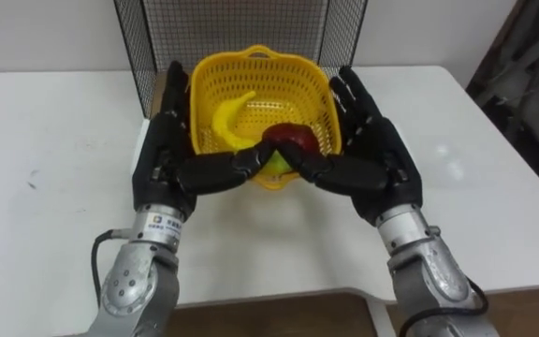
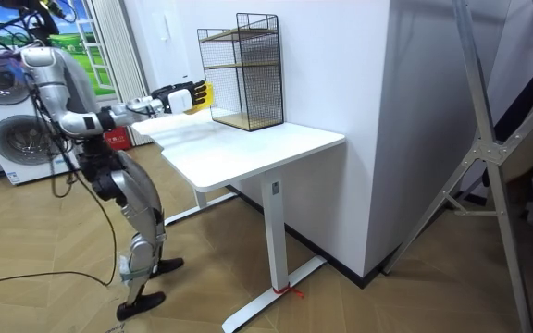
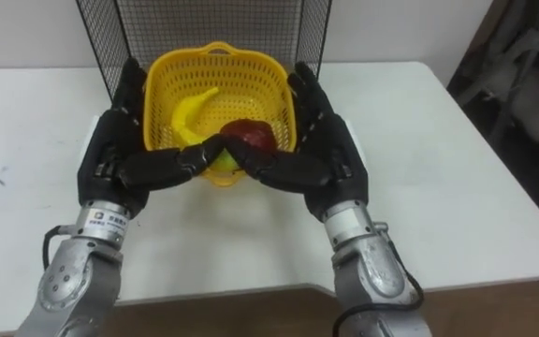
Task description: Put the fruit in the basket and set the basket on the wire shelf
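Above the white table [image 1: 54,140], I see the yellow basket [image 1: 302,80] pressed between left hand [image 1: 162,154] and right hand [image 1: 379,154], fingers [image 1: 174,98] straight. Banana [image 1: 229,117] and apple [image 1: 293,137] lie inside.

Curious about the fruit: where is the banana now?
In the left eye view the banana lies in the left half of the yellow basket, beside a red apple, the basket held between left hand and right hand.

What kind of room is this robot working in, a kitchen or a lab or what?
Probably a home-style laundry or utility room set up for testing: stacked washing machines stand behind the robot, with a white table carrying a wire shelf on a wood floor.
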